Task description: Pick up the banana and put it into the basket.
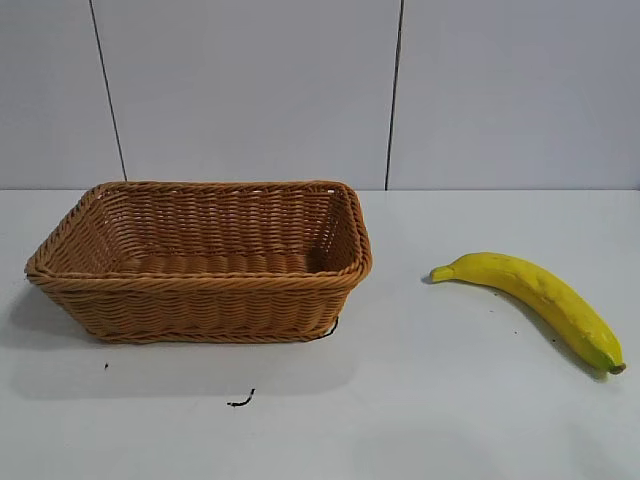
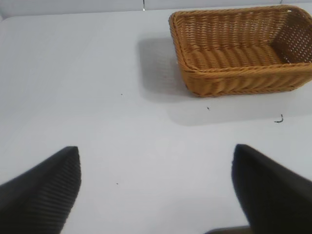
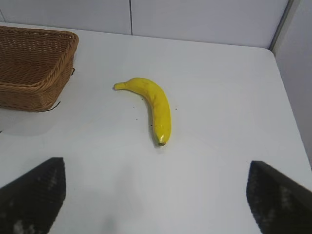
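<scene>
With both grippers, right [image 3: 153, 195] and left [image 2: 156, 187], spread wide over bare table [image 1: 450, 400], the curved banana [image 1: 535, 300] near the right edge could roll from an off-centre pinch, missing the basket [image 1: 200, 285].

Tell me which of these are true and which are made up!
1. The banana lies on the table. True.
2. The basket holds fruit. False: nothing lies inside.
3. The banana touches the basket. False: bare table lies between them.
4. The right gripper is open. True: its fingers stand wide apart, short of the banana.
5. The left gripper grips the basket. False: it is open, back from it.
</scene>
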Controlling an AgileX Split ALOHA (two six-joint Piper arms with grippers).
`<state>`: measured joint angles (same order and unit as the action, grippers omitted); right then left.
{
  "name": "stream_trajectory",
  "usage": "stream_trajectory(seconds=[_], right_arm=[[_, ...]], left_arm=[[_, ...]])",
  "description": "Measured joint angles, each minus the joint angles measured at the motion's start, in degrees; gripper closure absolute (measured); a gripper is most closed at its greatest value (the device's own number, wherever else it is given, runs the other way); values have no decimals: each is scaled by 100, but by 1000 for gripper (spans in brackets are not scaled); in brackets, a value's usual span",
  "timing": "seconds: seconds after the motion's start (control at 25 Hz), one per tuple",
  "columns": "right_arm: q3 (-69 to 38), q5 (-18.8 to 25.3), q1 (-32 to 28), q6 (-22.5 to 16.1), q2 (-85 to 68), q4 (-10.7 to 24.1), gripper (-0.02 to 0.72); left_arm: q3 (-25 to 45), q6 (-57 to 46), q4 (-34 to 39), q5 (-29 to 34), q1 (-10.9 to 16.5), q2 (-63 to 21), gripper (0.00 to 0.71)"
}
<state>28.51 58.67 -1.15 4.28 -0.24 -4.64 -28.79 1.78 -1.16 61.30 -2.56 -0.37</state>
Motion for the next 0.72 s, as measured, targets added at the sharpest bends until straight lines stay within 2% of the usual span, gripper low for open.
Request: stream_trajectory(seconds=[0.52,0.72], right_arm=[[0,0,0,0,0,0,14],[331,33,0,-44,751,0,14]], left_arm=[[0,0,0,0,0,0,75],[0,0,0,0,0,0,75]])
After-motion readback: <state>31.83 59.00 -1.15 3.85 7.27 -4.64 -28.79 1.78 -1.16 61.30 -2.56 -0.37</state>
